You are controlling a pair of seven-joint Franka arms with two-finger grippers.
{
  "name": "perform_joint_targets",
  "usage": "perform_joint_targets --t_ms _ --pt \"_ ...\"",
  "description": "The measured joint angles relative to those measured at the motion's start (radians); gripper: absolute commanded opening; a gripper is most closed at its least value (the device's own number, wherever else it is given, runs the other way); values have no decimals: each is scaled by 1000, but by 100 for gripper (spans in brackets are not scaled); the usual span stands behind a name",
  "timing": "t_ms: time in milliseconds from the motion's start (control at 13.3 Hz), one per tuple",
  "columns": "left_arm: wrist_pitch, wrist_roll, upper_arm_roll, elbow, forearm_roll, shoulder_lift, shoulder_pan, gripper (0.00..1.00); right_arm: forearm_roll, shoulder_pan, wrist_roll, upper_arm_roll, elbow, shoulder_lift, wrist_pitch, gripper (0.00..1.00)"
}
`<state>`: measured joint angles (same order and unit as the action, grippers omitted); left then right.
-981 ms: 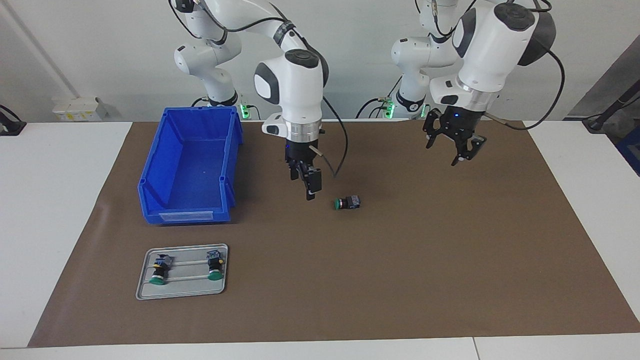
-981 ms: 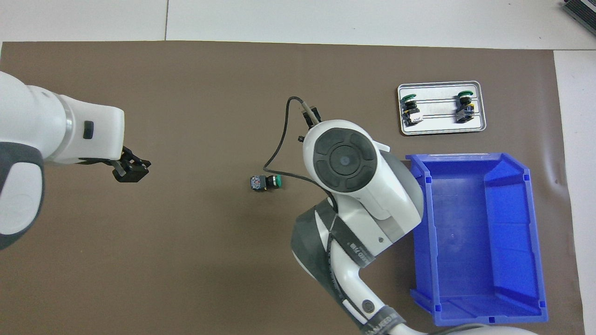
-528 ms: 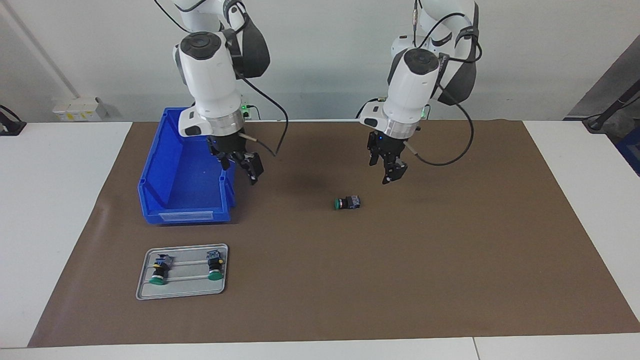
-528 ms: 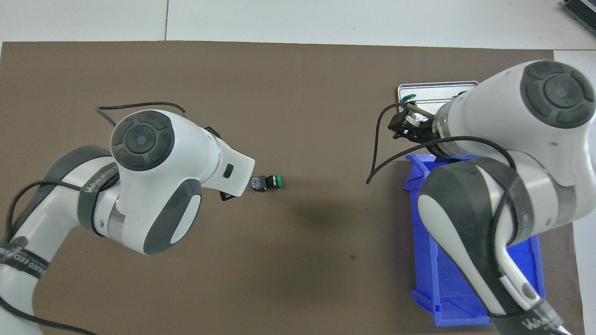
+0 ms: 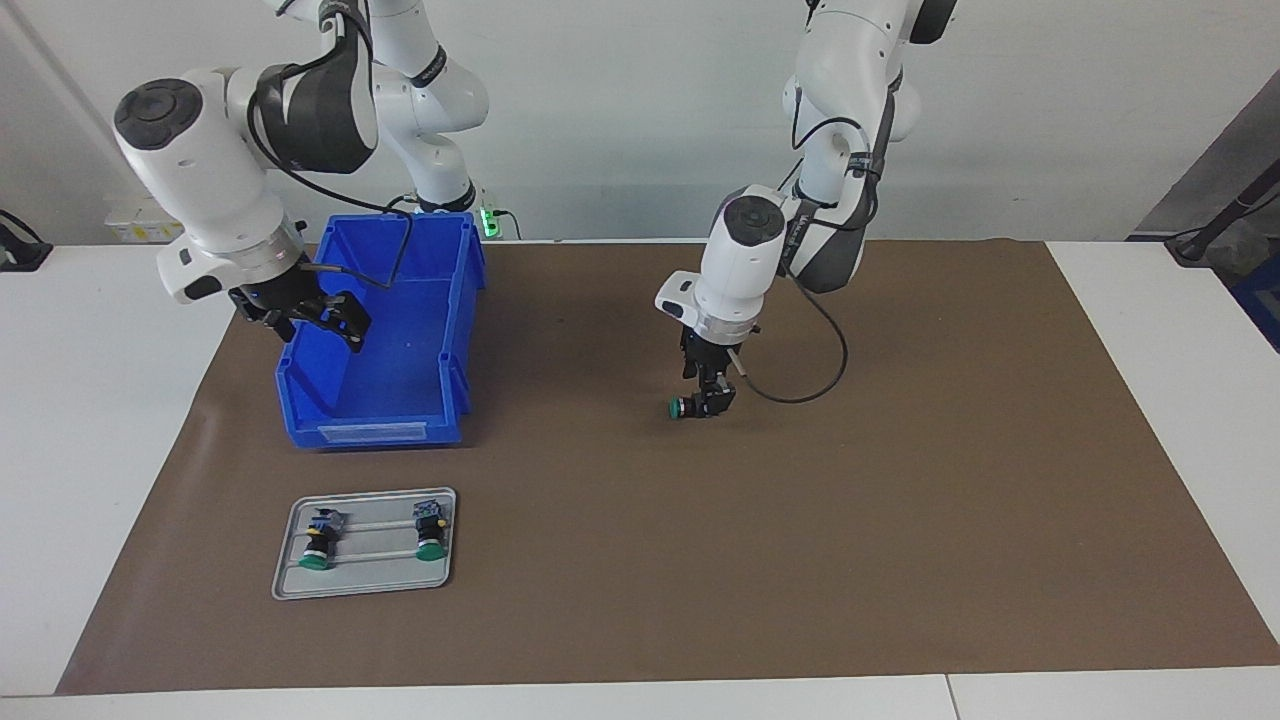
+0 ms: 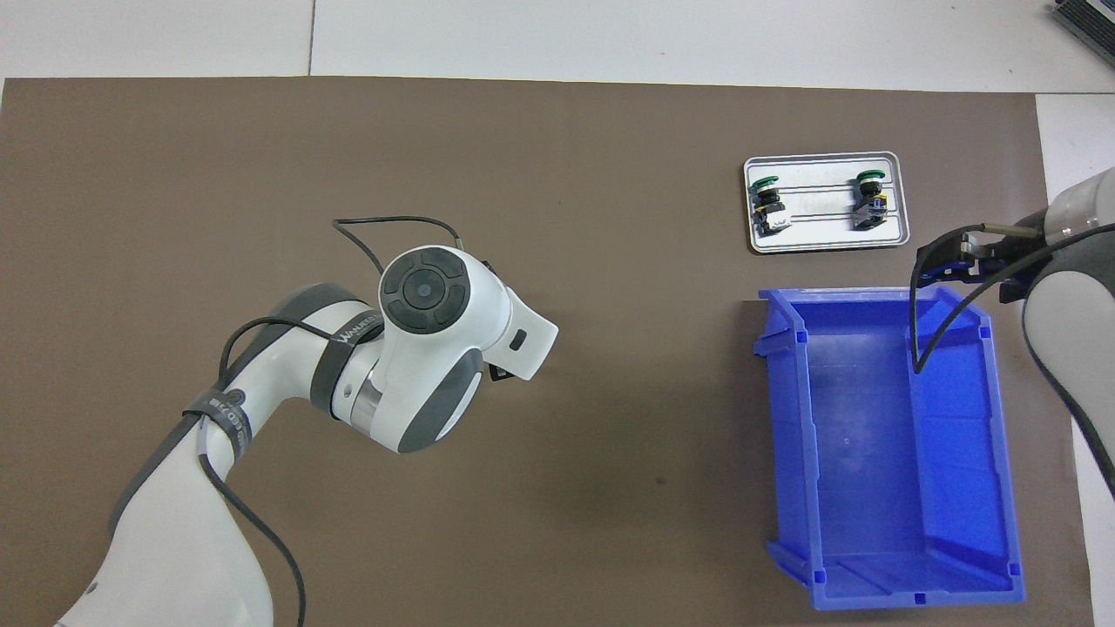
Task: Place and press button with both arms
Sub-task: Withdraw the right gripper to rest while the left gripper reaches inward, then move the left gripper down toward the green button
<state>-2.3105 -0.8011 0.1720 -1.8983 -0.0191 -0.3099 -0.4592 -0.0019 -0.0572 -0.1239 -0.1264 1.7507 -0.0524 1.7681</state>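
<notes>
A green-capped button [image 5: 683, 408] lies on its side on the brown mat, mid-table. My left gripper [image 5: 708, 396] is down at the button's grey block end; whether it holds it does not show. In the overhead view the left arm's hand [image 6: 444, 335] covers both the button and the gripper. My right gripper [image 5: 308, 316] is open and empty. It hangs over the rim of the blue bin [image 5: 370, 432] at the right arm's end of the table, and also shows in the overhead view [image 6: 962, 258].
A grey metal tray [image 5: 365, 586] lies farther from the robots than the bin, with two more green-capped buttons [image 5: 320, 542] [image 5: 430, 530] on its rails. In the overhead view the tray [image 6: 826, 244] lies just past the bin [image 6: 784, 435]. White tabletop borders the mat.
The left gripper has swung in from the left arm's end and come down at the button. The right gripper has moved away from it to over the bin's outer rim.
</notes>
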Motion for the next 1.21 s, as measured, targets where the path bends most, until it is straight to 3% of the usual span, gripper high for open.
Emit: perform_joint_targets --t_ms 302,603,679,754,830,905,1207 --pt "-51 1 -6 1 3 -42 -17 73 0 8 13 6 -32 50 -28 100" --pt "-79 11 -7 -1 7 -70 -18 69 0 7 13 14 -177 62 -168 100" --pt "-95 16 -7 -1 7 -76 -20 64 0 7 13 14 -208 62 -200 100" --pt "-104 20 -7 -1 7 -82 -21 48 -1 7 13 14 -237 62 -229 100" --pt "-108 28 -7 -2 7 -86 -22 31 -1 6 14 14 -258 62 -248 100" --pt "-108 49 -7 -3 7 -88 -22 1 -6 1 15 15 -262 62 -254 100" --pt "-108 108 -14 -2 8 -88 -21 0 -22 -23 34 16 -258 50 -258 100"
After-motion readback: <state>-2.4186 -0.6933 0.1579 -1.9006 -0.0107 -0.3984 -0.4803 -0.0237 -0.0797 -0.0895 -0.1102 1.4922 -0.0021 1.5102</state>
